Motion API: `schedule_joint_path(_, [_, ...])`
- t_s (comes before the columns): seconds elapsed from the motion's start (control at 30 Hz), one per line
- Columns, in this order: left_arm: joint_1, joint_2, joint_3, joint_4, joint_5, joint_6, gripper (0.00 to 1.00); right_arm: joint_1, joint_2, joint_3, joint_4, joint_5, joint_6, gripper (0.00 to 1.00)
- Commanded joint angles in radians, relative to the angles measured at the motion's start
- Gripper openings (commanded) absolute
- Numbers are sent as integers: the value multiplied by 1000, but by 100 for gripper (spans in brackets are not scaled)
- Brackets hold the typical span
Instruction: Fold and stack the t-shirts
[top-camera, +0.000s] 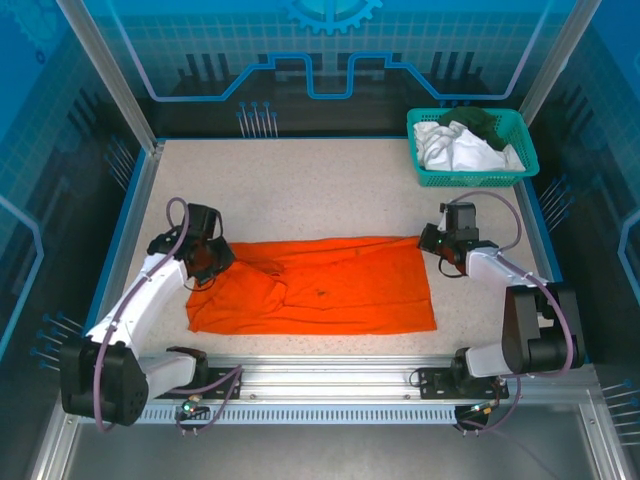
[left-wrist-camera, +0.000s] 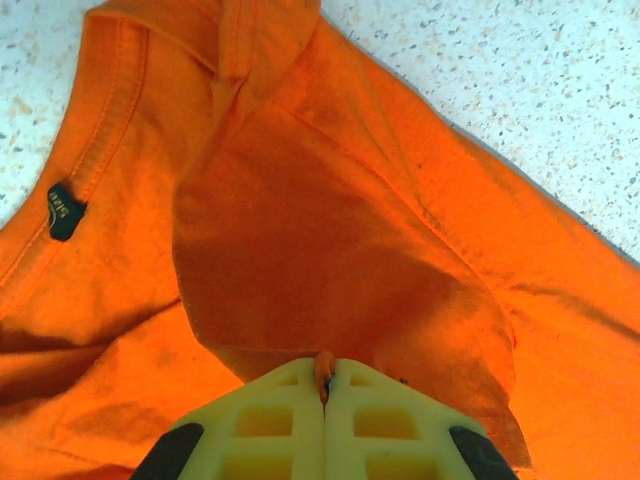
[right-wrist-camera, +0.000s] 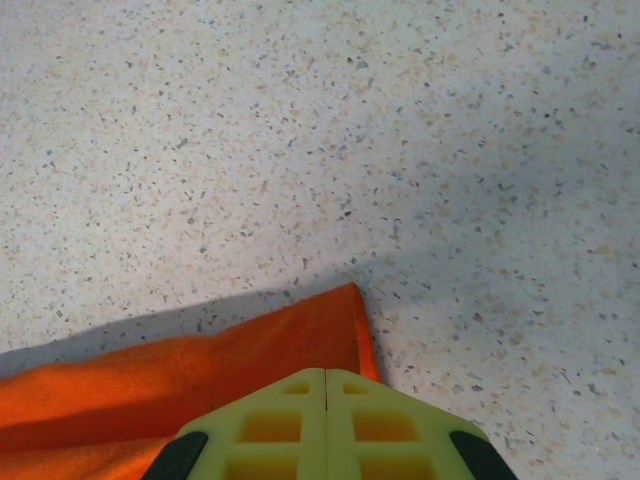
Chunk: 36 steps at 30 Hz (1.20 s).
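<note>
A bright orange t-shirt (top-camera: 330, 288) lies spread across the middle of the table, with a fold doubled over at its left end. My left gripper (top-camera: 207, 262) is shut on a pinch of that fold (left-wrist-camera: 324, 368), near the collar with its dark label (left-wrist-camera: 65, 211). My right gripper (top-camera: 433, 243) is shut at the shirt's far right corner (right-wrist-camera: 300, 335), which rises off the table and casts a shadow. A white t-shirt (top-camera: 450, 150) and a dark green t-shirt (top-camera: 480, 121) lie bunched in the basket.
The teal mesh basket (top-camera: 470, 180) stands at the back right corner. Bare speckled tabletop (top-camera: 300, 190) stretches behind the orange shirt. A metal rail (top-camera: 330, 375) runs along the near edge, and blue-framed walls close in the sides.
</note>
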Motion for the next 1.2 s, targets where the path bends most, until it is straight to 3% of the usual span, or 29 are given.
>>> schedule_joint_path(0.0, [4, -22, -19, -68, 10, -38, 0, -25, -26, -19, -6, -2, 13, 0])
schedule_joint_path(0.2, [14, -50, -42, -114, -33, -56, 0, -25, -33, -37, -40, -7, 31, 0])
schedule_joint_path(0.27, [18, -78, -51, -129, -62, -72, 15, -24, -48, -46, -57, -7, 40, 5])
schedule_joint_path(0.33, [18, -109, -46, -160, -125, -98, 23, -24, -70, -45, -97, 11, 60, 19])
schedule_joint_path(0.43, [29, -138, -19, -191, -230, -140, 43, -25, -115, -50, -175, 79, 123, 31])
schedule_joint_path(0.6, [69, -59, 48, -128, -219, -82, 57, -26, -200, -26, -273, 235, 221, 43])
schedule_joint_path(0.83, [138, 269, 232, -86, -20, 104, 63, 59, 2, 176, -278, 101, 146, 37])
schedule_joint_path(1.0, [165, 459, 319, -56, 3, 194, 67, 136, 260, 375, -382, -17, 83, 26])
schedule_joint_path(1.17, [238, 565, 374, -57, 15, 218, 67, 170, 388, 461, -398, -57, 87, 25])
